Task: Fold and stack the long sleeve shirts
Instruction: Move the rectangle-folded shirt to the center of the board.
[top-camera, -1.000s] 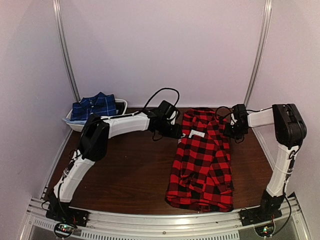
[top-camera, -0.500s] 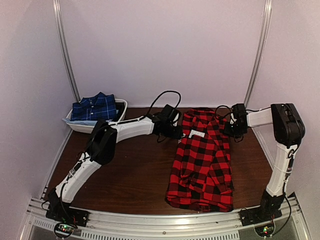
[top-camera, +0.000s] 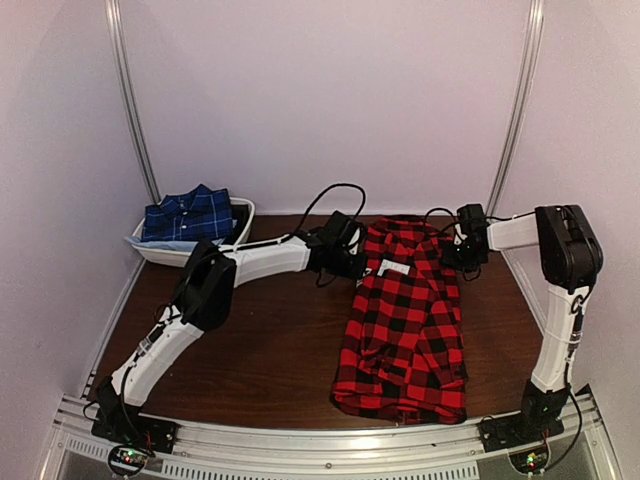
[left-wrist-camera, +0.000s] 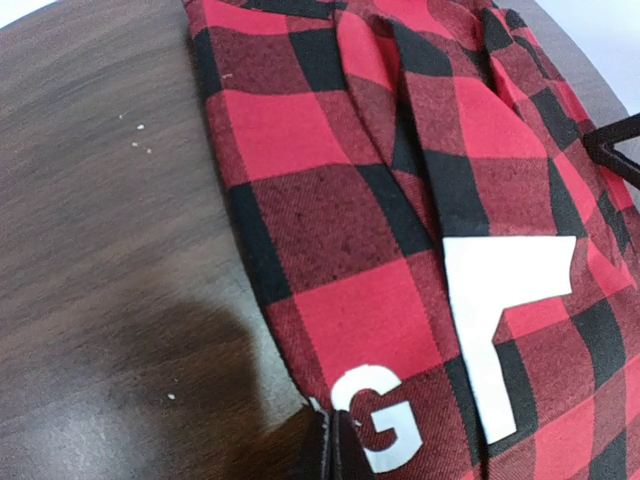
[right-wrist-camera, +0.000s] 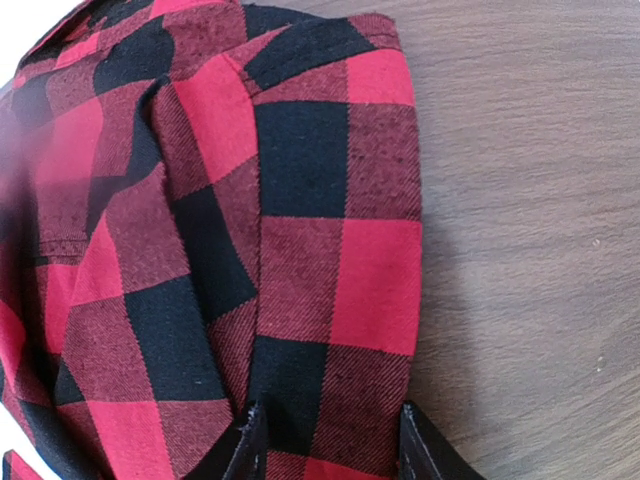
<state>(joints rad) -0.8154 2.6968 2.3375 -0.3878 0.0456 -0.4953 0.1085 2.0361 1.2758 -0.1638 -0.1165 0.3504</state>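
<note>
The red-and-black checked shirt (left-wrist-camera: 330, 220) at the black left gripper (left-wrist-camera: 327, 448) carried white block letters (left-wrist-camera: 500, 310) just to its right. The same bold check filled the gap at the black right gripper (right-wrist-camera: 332, 445). Beside both grippers the table (left-wrist-camera: 110, 250) was dark brown woodgrain. Left of the left gripper, the navy shirt (top-camera: 187, 213) showed thin pale lines, in a white tub (top-camera: 245, 207).

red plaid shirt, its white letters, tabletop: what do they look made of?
The red-and-black shirt looks like matte woven flannel, with diagonal twill lines showing close up. Its white letters look like flat opaque print, maybe ink or vinyl. The table shows dark wood grain with slight sheen, possibly laminate or veneer.
</note>
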